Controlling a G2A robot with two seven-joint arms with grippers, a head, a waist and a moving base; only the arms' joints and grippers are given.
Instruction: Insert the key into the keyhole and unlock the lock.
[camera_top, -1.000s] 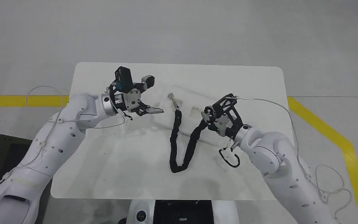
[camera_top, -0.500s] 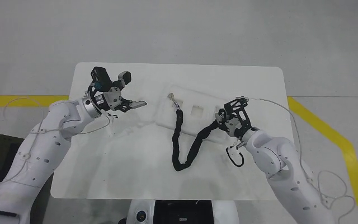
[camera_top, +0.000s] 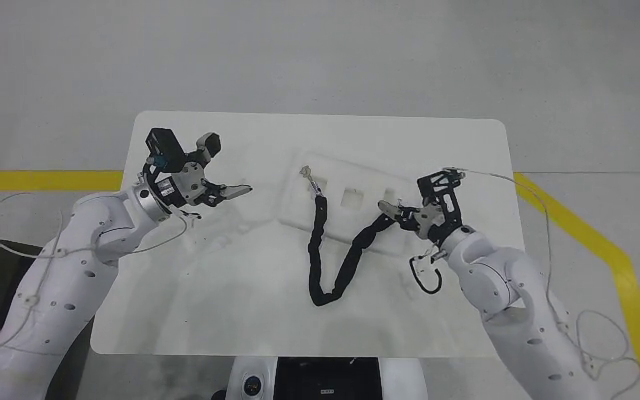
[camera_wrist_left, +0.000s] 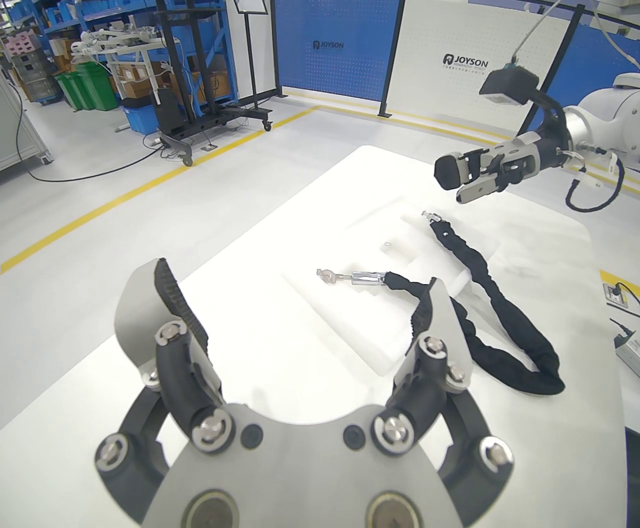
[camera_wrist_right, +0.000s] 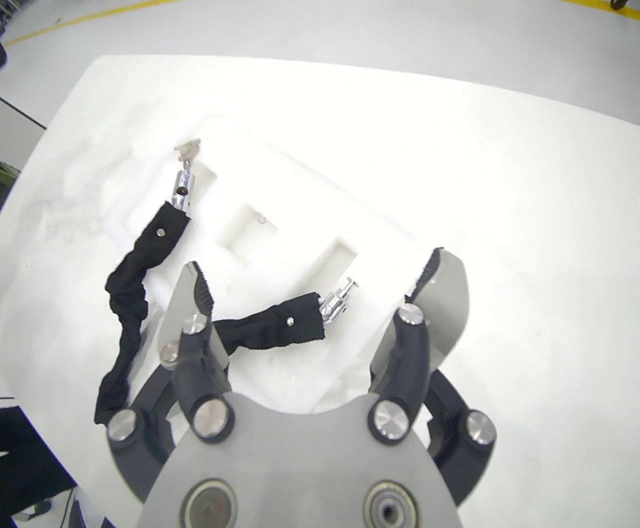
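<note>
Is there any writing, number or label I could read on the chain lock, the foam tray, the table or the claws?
Chain lock: no text.
Foam tray: no text.
Table: no text.
Left claw and right claw: no text, bare metal and screws.
Blue panel and white panel behind: a logo with one word each, a brand mark, left unquoted.
Framed sign: too small to read.

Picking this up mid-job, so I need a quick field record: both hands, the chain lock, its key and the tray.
left hand: open, empty, over the table beside the foam tray
right hand: open, empty, by the chain's pin end
chain lock: black-sleeved, draped from tray onto table, two metal ends apart
key: appears seated in the cylinder end, on the tray
</note>
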